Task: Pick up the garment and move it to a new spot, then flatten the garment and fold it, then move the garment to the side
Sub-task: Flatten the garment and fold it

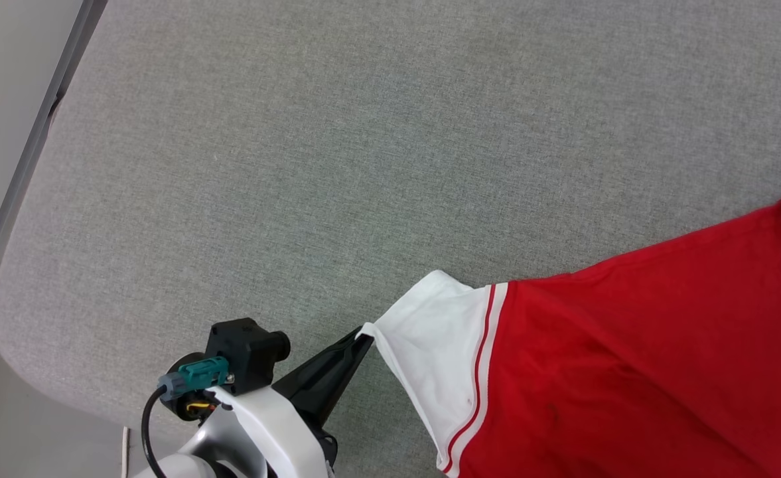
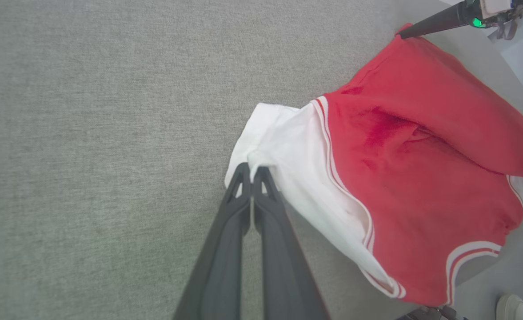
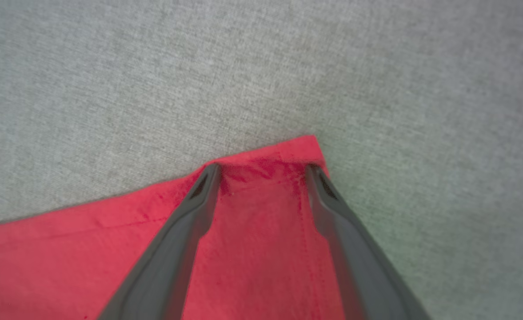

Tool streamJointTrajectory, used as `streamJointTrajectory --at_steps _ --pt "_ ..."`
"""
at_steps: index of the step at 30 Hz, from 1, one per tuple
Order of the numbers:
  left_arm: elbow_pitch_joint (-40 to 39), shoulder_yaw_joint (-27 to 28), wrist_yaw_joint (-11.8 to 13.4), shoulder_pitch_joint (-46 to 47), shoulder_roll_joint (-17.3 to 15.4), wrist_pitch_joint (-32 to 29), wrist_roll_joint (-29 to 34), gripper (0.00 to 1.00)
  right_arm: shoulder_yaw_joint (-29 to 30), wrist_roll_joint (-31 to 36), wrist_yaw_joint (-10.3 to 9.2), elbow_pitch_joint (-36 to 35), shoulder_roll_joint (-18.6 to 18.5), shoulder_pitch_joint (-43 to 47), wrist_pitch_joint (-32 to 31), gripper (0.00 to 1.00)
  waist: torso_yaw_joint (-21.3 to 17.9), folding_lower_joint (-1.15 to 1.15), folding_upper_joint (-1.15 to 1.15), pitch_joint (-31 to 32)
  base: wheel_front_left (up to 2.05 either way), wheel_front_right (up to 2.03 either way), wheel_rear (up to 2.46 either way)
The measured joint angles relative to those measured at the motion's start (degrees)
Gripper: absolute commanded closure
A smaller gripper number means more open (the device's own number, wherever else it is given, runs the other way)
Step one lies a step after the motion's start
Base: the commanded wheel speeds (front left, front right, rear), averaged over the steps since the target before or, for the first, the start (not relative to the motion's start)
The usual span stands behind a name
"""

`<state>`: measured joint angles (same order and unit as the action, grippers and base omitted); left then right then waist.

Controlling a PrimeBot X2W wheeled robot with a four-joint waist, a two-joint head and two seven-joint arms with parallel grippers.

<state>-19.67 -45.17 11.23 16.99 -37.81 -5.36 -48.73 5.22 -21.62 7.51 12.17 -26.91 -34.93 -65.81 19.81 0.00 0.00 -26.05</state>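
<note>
Red cloth takes up the near right of my head view: the garment (image 1: 629,358) lies on the grey fabric-covered table (image 1: 297,166). Its red body runs off the right and near edges of that view, and its white sleeve (image 1: 430,345) reaches left. Red-and-white striped trim (image 1: 486,358) marks where the sleeve meets the body.

My left gripper (image 1: 365,334) comes in from the near left. Its two dark fingers are pressed together on the left tip of that sleeve, pinching the edge of the white cloth, which is drawn to a small point at the fingertips. The left wrist view agrees: the fingers (image 2: 239,186) meet with no gap and the sleeve's edge bunches right at their tips. From there the garment spreads away to the right, with bare table on the left.

My right gripper (image 3: 263,171) is at the far right corner of the garment. Its fingers stand spread wide apart, both tips over the red cloth just inside the hemmed corner, with red fabric showing between them. I cannot tell whether the tips press on the cloth or hang just above it. In the left wrist view, a thin dark finger of that gripper reaches the same red corner.

The two grippers are well apart, at opposite ends of the garment. Between them the red body lies loose, with soft folds.
</note>
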Motion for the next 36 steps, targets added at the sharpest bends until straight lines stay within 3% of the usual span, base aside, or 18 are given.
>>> streamJointTrajectory --at_steps 2,3,4,5,19,30,36 --pt "0.1 -0.1 0.0 0.0 0.1 0.0 0.0 1.0 -0.9 -0.1 0.0 0.4 -0.4 0.2 -0.3 0.0 0.1 0.0 0.0 -0.2 0.0 0.0 0.0" --pt "0.2 -0.1 0.0 0.1 0.1 0.0 0.0 1.0 -1.3 -0.2 -0.01 0.5 -0.5 0.2 -0.5 0.54 0.1 0.0 0.0 -0.2 0.0 0.0 0.0" --pt "0.2 -0.1 0.0 0.1 0.1 0.0 0.0 1.0 -1.6 -0.3 -0.01 0.5 -0.7 0.2 -0.5 0.93 0.2 0.0 0.0 -0.3 0.0 0.0 0.0" --pt "0.2 -0.1 0.0 0.2 0.2 0.0 0.0 1.0 -1.9 -0.4 -0.01 0.5 -0.9 0.2 -0.5 1.0 0.2 0.0 0.0 -0.4 0.0 0.0 0.0" --pt "1.3 1.6 0.9 0.4 -0.8 1.1 -0.4 1.0 -2.9 -2.0 0.0 3.2 0.2 -0.1 9.4 1.0 -1.7 0.0 0.0 3.6 0.0 0.0 0.0" --pt "-1.7 6.4 3.2 0.1 -5.5 2.1 -0.6 1.0 -4.9 -6.8 0.0 2.2 -1.0 -1.5 18.9 1.0 -7.3 0.0 0.0 10.6 0.0 0.0 0.0" --pt "-3.9 9.7 3.7 2.3 -9.4 1.5 -0.3 1.0 -5.9 -9.0 0.0 0.0 -2.0 -2.0 20.4 1.0 -11.1 0.0 0.0 14.0 0.0 0.0 0.0"
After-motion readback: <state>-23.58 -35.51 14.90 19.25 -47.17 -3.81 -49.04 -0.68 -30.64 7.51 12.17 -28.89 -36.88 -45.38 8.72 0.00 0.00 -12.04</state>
